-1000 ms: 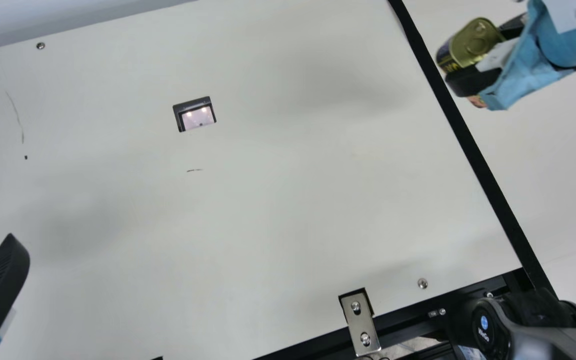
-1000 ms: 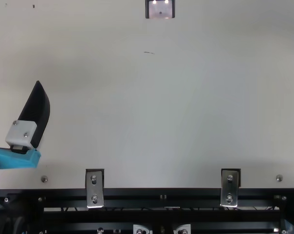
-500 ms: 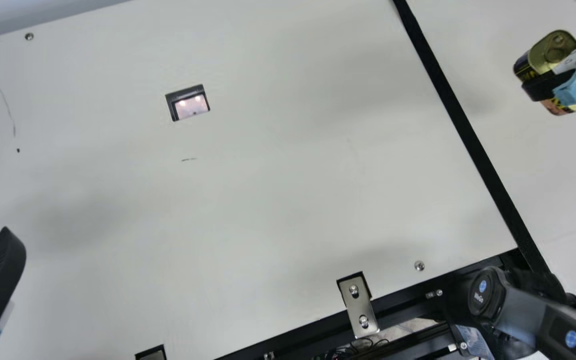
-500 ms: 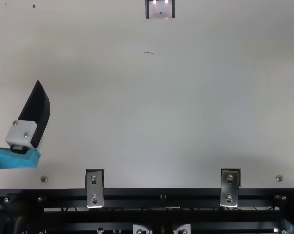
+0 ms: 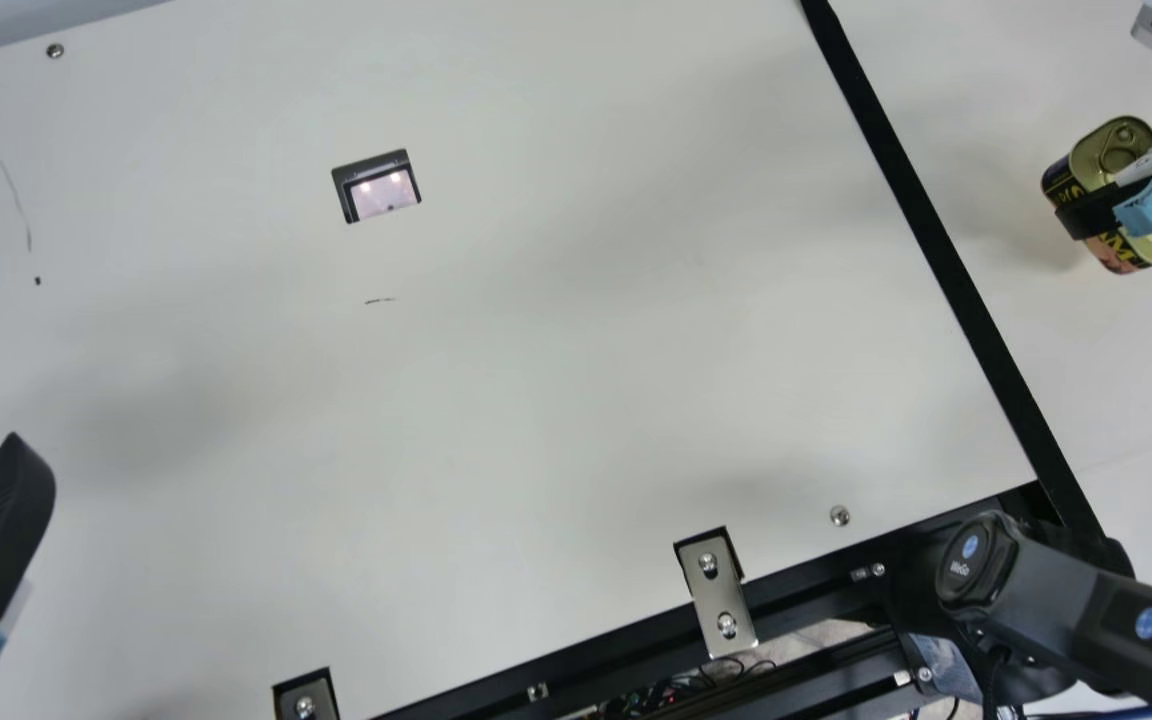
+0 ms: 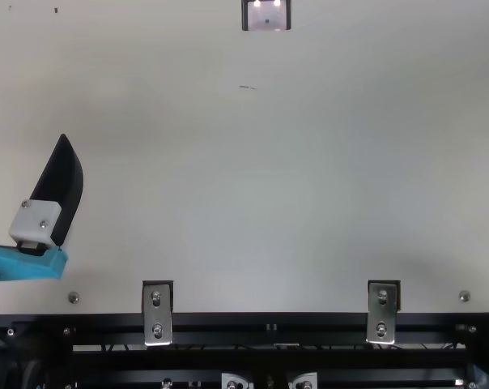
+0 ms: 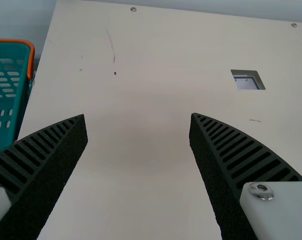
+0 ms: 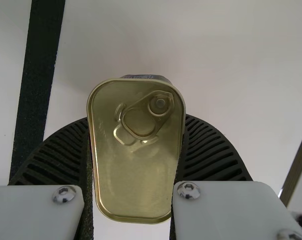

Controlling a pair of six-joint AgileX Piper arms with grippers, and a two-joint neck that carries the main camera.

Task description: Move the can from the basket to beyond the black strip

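Farther out past the black strip (image 5: 943,260) was where your right gripper (image 5: 1101,185) had carried the can (image 5: 1118,150) over the last second, leaving both well apart from the strip in the main view. You saw only part of the hold there: the nearer finger crossed the gold lid and covered a band of it, the other finger was mostly hidden, and the arm behind was cut off by the frame's edge. The basket (image 7: 30,62), teal with an orange rim, was cut off too, at the edge of the left wrist view.

Your right arm came in from the main view's right side, its gripper clamped on the can with a ribbed finger pressed to each side. Your right wrist view had the lid and its pull tab facing the camera. Judging by the shadow, the can probably hung above the desk (image 5: 536,400), but you could not be sure from that angle.

Your left gripper (image 6: 26,143) hung over the desk with its two fingers wide apart and nothing between them. It had kept the same spot in the top view since the earlier frame. Your neck camera had turned a little, so the whole main view had shifted.
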